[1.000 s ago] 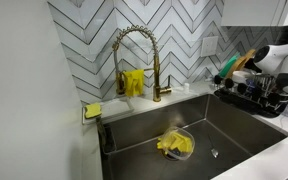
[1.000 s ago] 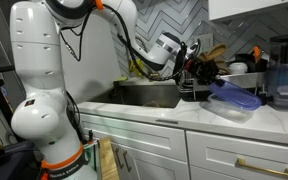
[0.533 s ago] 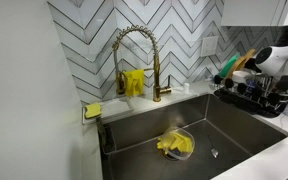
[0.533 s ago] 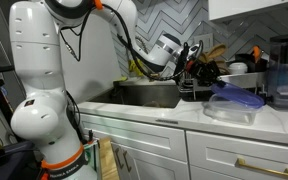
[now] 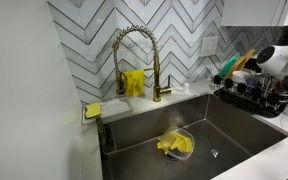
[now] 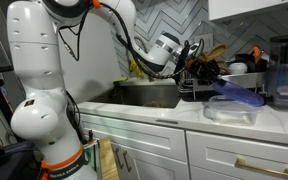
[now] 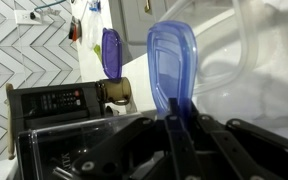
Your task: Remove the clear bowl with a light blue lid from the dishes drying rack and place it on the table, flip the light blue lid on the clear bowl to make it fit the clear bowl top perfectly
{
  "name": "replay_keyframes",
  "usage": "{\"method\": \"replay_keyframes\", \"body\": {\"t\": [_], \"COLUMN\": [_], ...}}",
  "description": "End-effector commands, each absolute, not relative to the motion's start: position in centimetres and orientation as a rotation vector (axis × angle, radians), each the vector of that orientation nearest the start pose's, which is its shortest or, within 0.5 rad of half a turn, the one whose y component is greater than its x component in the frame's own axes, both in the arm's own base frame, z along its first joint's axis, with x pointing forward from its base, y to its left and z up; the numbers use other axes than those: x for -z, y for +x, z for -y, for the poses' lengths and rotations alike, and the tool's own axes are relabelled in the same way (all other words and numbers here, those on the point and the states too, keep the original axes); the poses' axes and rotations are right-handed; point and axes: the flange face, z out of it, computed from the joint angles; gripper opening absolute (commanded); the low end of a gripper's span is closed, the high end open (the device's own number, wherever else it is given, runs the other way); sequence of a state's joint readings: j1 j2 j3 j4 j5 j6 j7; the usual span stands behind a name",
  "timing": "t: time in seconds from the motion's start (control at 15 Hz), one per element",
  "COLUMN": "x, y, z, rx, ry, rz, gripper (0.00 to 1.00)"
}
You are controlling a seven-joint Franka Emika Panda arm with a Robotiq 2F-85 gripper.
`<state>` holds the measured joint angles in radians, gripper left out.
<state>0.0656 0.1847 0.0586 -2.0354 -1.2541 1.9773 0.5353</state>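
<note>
Light blue lid [image 6: 236, 95] is pinched by one edge in the closed jaws and held tilted over the clear bowl [image 6: 229, 112], which is set on the worktop [image 6: 154, 112] at lower right. With so narrow a grip the lid could be dropped mid-flip, or the bowl nudged aside.

Kitchen corner. Back wall [image 5: 84, 30] tiled in a white-grey chevron pattern, with a wall outlet [image 5: 209, 45] at right. Gold spring-neck faucet [image 5: 156, 78] stands at the far edge of a deep stainless sink [image 5: 224, 135]. White countertop [image 6: 144, 118] runs along the near side. White base cabinets [image 6: 149, 155] sit below, brass drawer pull [image 6: 259, 165] at right. White upper cabinet [image 6: 254, 8] overhead. Light soft, even.
</note>
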Motion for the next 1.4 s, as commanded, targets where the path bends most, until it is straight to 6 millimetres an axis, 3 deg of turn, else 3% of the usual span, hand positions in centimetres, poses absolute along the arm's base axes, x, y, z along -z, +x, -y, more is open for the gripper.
{"method": "replay_keyframes", "body": {"t": [0.0,0.53,0.67,0.73,1.33], "x": [-38.8,-39.6,-39.9,-40.0,-41.1], "y": [57.2,55.2,54.8,54.6,52.9], "z": [-2.8,-2.2,-1.9,-1.4,1.6], "rx": [-0.276,-0.353,-0.388,-0.396,-0.400], "ry": [2.080,2.030,2.037,2.049,2.027], "rz": [-0.377,-0.567,-0.614,-0.640,-0.734], "gripper": [0.02,0.02,0.07,0.02,0.02]}}
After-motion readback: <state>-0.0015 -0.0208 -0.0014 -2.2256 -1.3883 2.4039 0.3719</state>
